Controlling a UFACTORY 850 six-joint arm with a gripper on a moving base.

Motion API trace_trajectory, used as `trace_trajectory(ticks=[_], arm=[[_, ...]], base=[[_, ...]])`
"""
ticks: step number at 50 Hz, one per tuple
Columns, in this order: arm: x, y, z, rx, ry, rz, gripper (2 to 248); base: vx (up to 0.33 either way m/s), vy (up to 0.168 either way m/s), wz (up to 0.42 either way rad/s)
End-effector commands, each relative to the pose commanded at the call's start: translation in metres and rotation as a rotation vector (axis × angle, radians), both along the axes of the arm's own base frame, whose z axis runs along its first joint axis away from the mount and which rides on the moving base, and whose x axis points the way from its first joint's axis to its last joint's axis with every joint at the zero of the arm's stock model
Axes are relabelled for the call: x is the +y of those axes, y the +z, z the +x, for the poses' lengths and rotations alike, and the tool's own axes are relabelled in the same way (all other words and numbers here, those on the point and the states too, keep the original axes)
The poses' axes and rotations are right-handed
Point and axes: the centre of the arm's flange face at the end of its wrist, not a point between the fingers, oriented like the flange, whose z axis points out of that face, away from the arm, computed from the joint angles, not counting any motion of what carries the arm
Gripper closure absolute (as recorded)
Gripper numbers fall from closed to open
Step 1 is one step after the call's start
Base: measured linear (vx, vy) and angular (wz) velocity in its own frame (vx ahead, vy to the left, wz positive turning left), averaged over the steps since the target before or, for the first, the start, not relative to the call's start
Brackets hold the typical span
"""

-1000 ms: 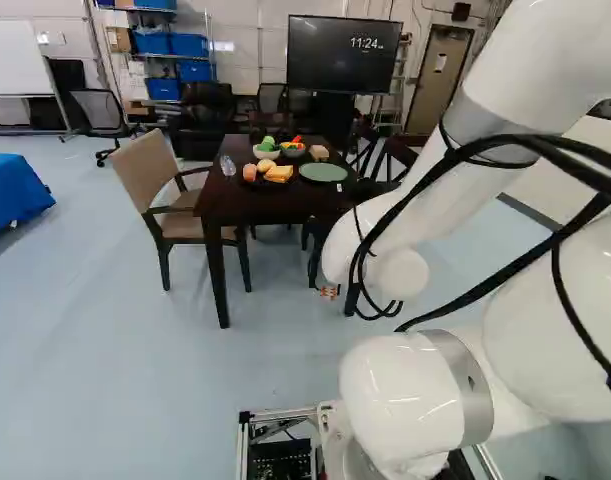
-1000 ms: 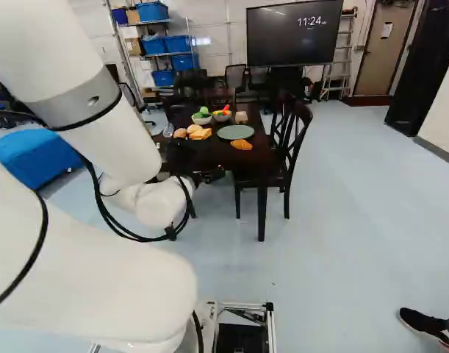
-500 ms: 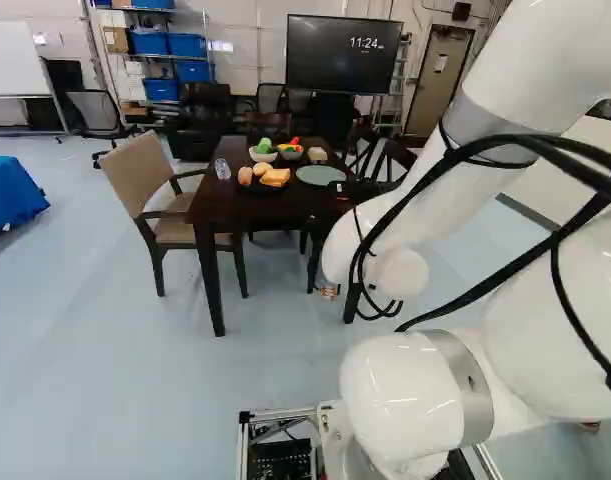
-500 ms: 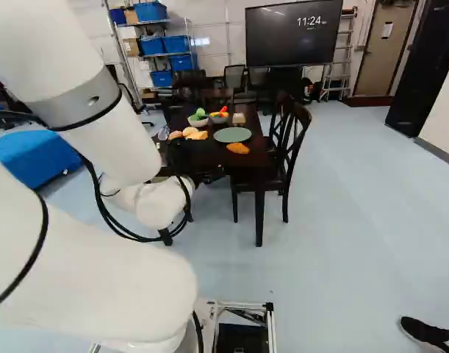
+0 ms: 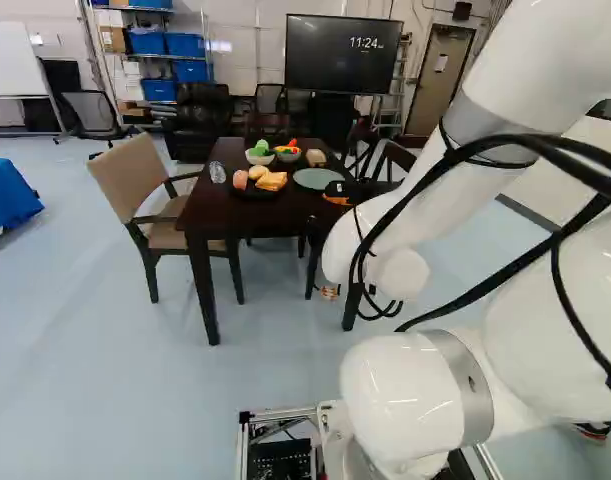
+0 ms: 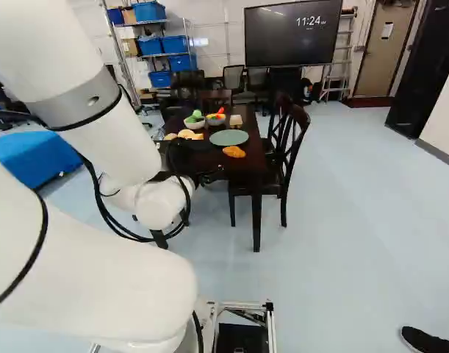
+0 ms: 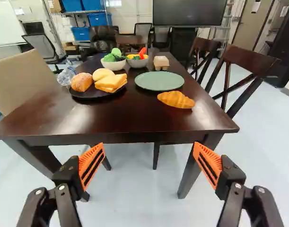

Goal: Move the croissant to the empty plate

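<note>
My gripper [image 6: 210, 176] shows only partly in the right base view, dark against the table's near side. In the wrist view the gripper [image 7: 148, 147] stands open, its orange pads wide apart with nothing between them. Beyond and above the fingertips, the croissant [image 7: 176, 99] lies on the dark wooden table [image 7: 120, 124], close to its near right corner. Just behind it is the empty green plate [image 7: 159, 81]; croissant and plate almost meet. The right base view also shows the croissant [image 6: 234, 151] in front of the green plate [image 6: 229, 137].
A black plate [image 7: 93, 93] holds bread pieces. Behind it stand two bowls, one white [image 7: 114, 65], with vegetables, and a small carton [image 7: 161, 62]. A clear bottle [image 7: 66, 75] lies left of the bread. A beige chair [image 5: 135, 185] and dark chairs [image 6: 292, 147] flank the table.
The base has moved forward, so the table appears nearer and slightly further left in both base views. The arm has kept its pose against its lowest joint.
</note>
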Motion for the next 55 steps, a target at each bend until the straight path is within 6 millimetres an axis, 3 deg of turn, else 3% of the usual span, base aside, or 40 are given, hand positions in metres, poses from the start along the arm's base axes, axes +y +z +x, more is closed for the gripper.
trace_trajectory(ticks=[55], arm=[[0.0, 0.0, 0.0, 0.0, 0.0, 0.0, 3]], base=[[0.091, -0.04, -0.001]])
